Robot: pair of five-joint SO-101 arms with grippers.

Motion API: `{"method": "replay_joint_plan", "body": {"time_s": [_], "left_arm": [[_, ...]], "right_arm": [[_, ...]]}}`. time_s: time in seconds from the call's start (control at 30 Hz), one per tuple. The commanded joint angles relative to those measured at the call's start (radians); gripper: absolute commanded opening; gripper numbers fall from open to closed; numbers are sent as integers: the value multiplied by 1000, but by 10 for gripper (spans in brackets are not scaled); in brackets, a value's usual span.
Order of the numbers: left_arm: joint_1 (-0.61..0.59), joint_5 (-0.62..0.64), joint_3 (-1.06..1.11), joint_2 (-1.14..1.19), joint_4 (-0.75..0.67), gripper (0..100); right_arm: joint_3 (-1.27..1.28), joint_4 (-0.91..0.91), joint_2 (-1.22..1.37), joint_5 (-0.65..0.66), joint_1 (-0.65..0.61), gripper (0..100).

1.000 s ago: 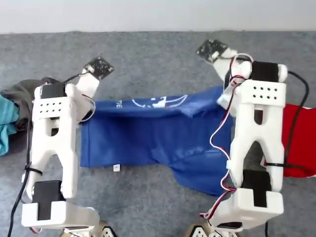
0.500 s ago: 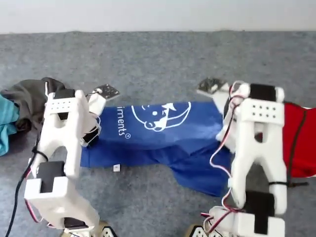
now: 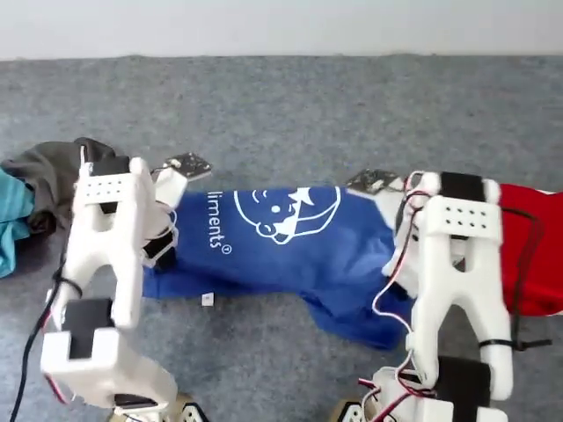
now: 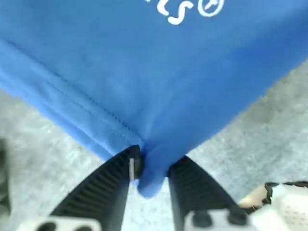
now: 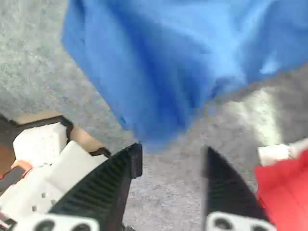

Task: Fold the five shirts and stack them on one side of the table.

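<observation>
Left gripper (image 4: 149,169): your jaws are opening around a pinch of the blue shirt (image 4: 159,72), right beside a stitched hem. A small bulge of cloth pokes out between the fingers. In the high view this arm stands at the shirt's 9 o'clock end.

Right gripper (image 5: 169,161): jaws wide apart, nothing between them. A corner of the blue shirt hangs just past the fingertips; you cannot tell whether it touches them. In the high view this arm stands over the shirt's 3 o'clock end.

The blue shirt lies across the middle of the table (image 3: 281,105), white print (image 3: 286,211) facing up. 1 lobe of cloth runs out toward 5 o'clock. A small white tag (image 3: 207,299) lies at the 7 o'clock edge.

Other shirts:
- Red shirt (image 3: 532,255) at 3 o'clock, partly under the right arm, just beside the blue one.
- Grey shirt (image 3: 48,176) bunched at 9 o'clock.
- Teal shirt (image 3: 10,224) at the table's far 9 o'clock edge, touching the grey one.

3 shirts sit off to the sides, none of them stacked.
</observation>
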Motion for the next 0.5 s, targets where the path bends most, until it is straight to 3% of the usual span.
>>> {"method": "replay_joint_plan", "body": {"time_s": [0.0,0.2,0.47], "left_arm": [[-2,-6,-5,-180,51,138],[-2,-5,-5,-358,57,167],[-2,-3,-7,-427,71,167]], "right_arm": [[-87,44,-44,14,33,262],[-149,45,-44,26,36,260],[-210,45,-47,23,39,258]]}}
